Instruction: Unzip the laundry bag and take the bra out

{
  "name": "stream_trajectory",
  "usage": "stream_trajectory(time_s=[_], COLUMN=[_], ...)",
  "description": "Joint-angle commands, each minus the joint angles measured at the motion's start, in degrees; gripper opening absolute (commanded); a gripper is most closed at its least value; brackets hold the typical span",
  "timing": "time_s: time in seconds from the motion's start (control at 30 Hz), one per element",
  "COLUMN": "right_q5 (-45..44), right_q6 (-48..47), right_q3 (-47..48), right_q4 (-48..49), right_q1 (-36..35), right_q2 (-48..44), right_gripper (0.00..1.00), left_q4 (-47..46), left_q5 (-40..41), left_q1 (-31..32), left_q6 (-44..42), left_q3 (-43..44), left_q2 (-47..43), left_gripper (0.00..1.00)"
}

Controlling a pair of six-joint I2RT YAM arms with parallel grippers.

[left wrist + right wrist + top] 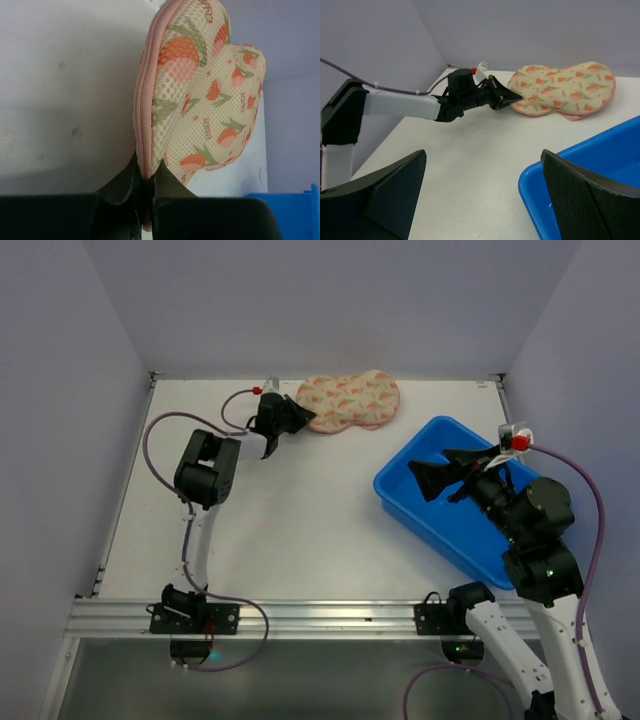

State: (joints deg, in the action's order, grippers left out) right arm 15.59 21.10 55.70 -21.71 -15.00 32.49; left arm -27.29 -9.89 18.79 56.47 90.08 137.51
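Observation:
The laundry bag (350,401) lies at the back of the table, pale pink with orange-red motifs, its zip closed. It fills the left wrist view (200,95) and shows in the right wrist view (565,89). My left gripper (306,418) is shut on the bag's left end, its jaws pinching the pink zip edge (145,195). My right gripper (428,476) is open and empty above the far left part of the blue tub; its fingers (390,192) stand wide apart. The bra is hidden.
A blue plastic tub (420,502) stands at the right, under the right arm, its corner in the right wrist view (600,180). White walls close the table at the back and sides. A metal rail (300,618) runs along the near edge.

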Motion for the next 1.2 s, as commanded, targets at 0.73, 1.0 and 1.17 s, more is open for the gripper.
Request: stream_trajectory(time_s=[0.73,1.0,1.17], right_q5=[12.4,11.4,10.1], right_q6=[5.7,4.4,3.2], right_q3=[-2.2,-2.4,-2.0], right_q4=[4.1,2.2,0.7], right_q1=[-1.3,-1.5,-1.5], right_q2=[8.6,8.6,8.0], right_gripper=[0.99,0.99,0.99], left_q4=[18.7,46.8,50.5], left_q5=[-4.5,1.5,2.2], left_q1=[4.9,4.9,-0.1], left_q6=[-8.0,-26.9,-31.7], left_q3=[-64.6,-41.9,-32.1], left_q2=[-79.9,-75.8,-66.7], left_gripper=[0.91,1.0,1.0])
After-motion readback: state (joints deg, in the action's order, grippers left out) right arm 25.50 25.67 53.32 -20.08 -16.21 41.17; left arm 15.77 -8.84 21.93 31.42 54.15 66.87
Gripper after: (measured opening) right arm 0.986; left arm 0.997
